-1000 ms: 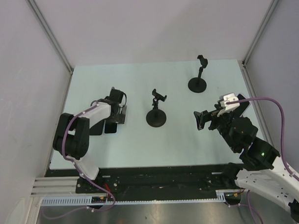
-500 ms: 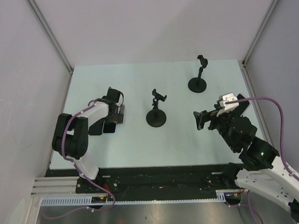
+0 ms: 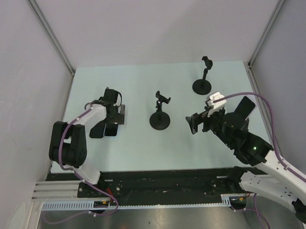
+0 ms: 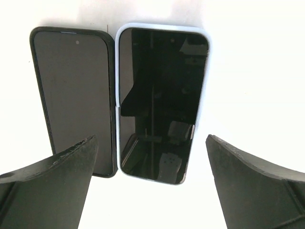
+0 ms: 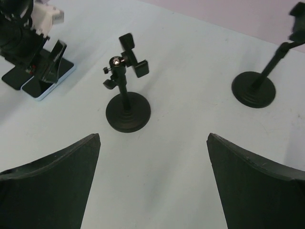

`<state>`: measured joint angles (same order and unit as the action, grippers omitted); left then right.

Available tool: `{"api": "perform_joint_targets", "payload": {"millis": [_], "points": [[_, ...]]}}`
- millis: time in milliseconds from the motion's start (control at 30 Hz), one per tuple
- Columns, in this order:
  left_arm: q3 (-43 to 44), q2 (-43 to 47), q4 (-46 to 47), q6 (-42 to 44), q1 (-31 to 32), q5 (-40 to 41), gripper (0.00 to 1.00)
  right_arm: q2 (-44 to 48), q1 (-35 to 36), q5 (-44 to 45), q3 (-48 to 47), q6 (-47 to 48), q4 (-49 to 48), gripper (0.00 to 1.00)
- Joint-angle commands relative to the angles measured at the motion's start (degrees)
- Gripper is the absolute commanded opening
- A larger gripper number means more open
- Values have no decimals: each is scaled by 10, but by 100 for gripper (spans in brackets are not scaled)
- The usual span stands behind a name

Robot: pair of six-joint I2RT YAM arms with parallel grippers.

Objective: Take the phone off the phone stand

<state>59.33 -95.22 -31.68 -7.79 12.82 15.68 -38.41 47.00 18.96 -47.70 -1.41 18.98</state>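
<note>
Grey walls close in a pale green table (image 3: 144,145). From above, the left gripper (image 3: 118,115) hangs over two phones lying flat near the table's left side, the black phone (image 3: 97,131) and the pale phone (image 3: 112,131). Both are well apart from the near stand (image 3: 159,117) and the far stand (image 3: 202,82). Since a second ago the left arm has swung slightly leftward, and the right gripper (image 3: 194,124) has moved left, toward the near stand.

Left wrist view: the phones lie side by side, edges touching, screens up. The fingers are spread wide, gripping nothing.

Right wrist view: these fingers are also wide apart and grip nothing. The near stand shows between them, farther off, with the far stand at upper right. The phones lie under the left gripper at upper left.
</note>
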Motion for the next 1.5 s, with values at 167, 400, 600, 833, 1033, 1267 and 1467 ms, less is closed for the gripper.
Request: {"api": "perform_joint_targets", "payload": {"millis": [167, 400, 600, 833, 1033, 1267, 1467], "points": [[-11, 169, 0, 22, 17, -86, 100, -174, -45, -219, -53, 17, -79, 100], [-62, 362, 53, 56, 69, -144, 100, -309, -113, -328, -107, 27, -124, 100], [-148, 513, 94, 76, 70, -191, 100, -384, -173, -443, -157, 118, -128, 100], [-182, 594, 128, 75, 70, -139, 100, -485, -206, -558, -242, 176, -91, 100], [-184, 589, 130, 73, 70, -152, 100, -557, -214, -597, -316, 228, -7, 100], [-184, 575, 132, 74, 70, -152, 100, -573, -194, -613, -340, 250, 69, 97], [-183, 565, 132, 74, 70, -152, 100, -554, -170, -593, -339, 253, 116, 86]]}}
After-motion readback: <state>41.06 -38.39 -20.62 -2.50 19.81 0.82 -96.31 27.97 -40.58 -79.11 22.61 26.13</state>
